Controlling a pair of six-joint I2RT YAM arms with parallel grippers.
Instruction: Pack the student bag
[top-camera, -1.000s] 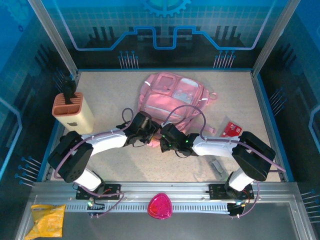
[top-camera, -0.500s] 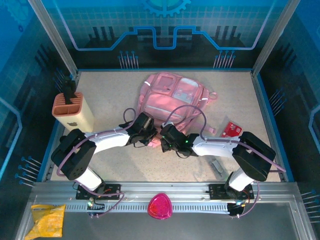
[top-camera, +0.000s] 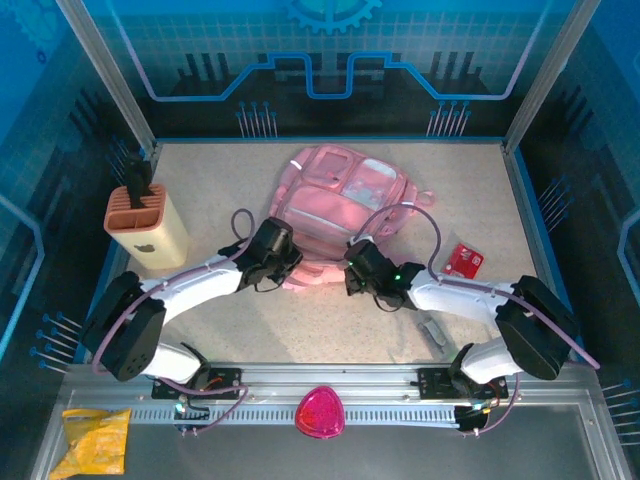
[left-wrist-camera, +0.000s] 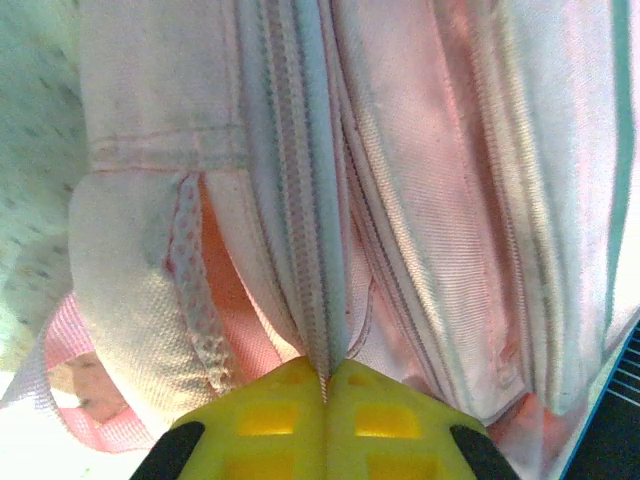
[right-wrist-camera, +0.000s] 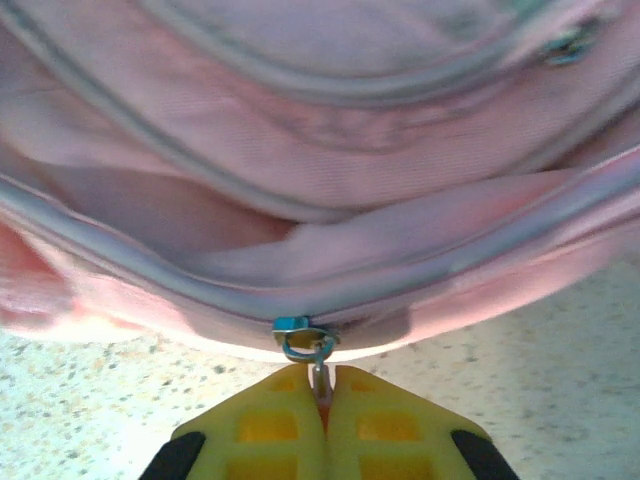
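We find the large soft pink backpack (top-camera: 335, 205) just ahead, left gripper (left-wrist-camera: 325, 370) clamped on its zipper seam (left-wrist-camera: 298, 240), right gripper (right-wrist-camera: 322, 378) on its metal zipper pull (right-wrist-camera: 302, 337).

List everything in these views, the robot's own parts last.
student bag: one, pink, far centre of table
slotted holder: one, tan with orange top, table's left
packet: one, red, table's right
small object: one, grey, table's near right
rounded-triangle object: one, magenta, middle of near rail
pouch: one, yellow, near-left corner
left arm: one, white and black, jaws shut on bag's zipper seam
right arm: one, white and black, jaws shut on zipper pull
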